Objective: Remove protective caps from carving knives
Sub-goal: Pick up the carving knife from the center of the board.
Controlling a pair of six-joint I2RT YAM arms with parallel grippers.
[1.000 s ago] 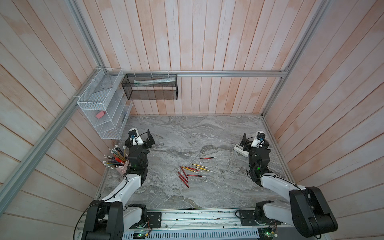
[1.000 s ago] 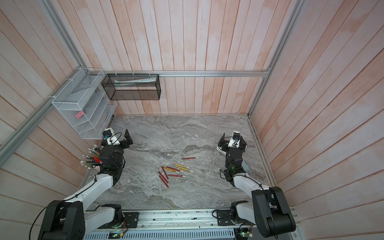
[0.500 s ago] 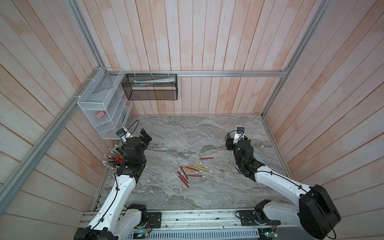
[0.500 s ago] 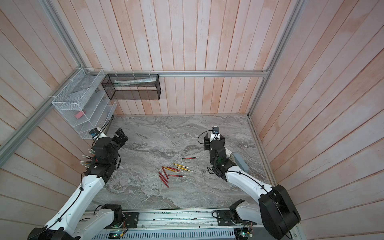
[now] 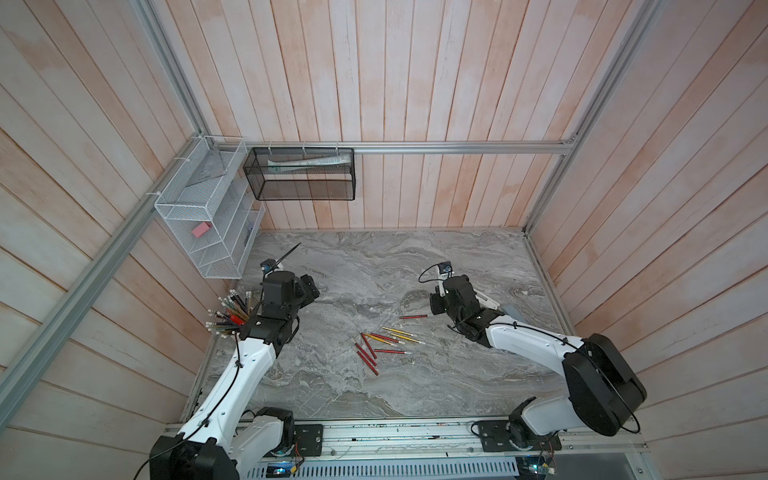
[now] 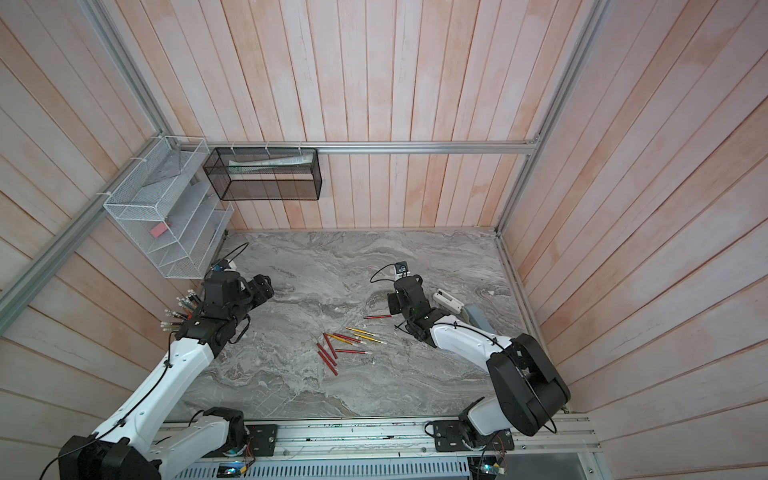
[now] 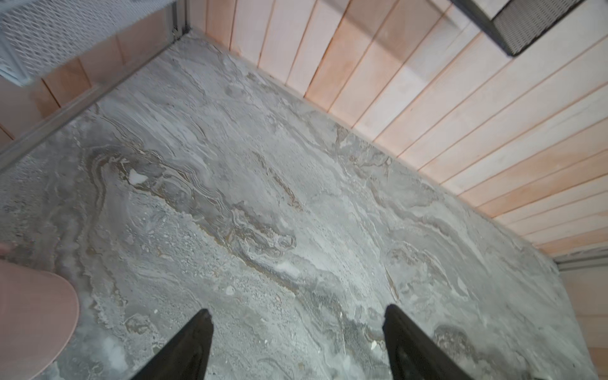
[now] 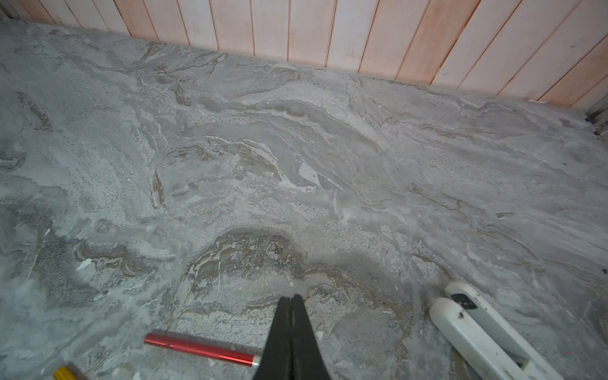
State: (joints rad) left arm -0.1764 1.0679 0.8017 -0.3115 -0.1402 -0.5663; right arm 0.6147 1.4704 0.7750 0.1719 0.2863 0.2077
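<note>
Red and yellow carving knives [image 5: 369, 346] lie scattered on the marble table [image 5: 415, 266]; your right gripper [image 8: 292, 297] is pinched shut, empty, beside one red knife [image 8: 200, 348]; your left gripper [image 7: 297, 309] gapes wide, empty.

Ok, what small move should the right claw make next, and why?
Probably open the right claw and lower it around the lone red knife: its jaws look pressed together with nothing visibly between them, while the knife lies flat on the table right beside it.
</note>
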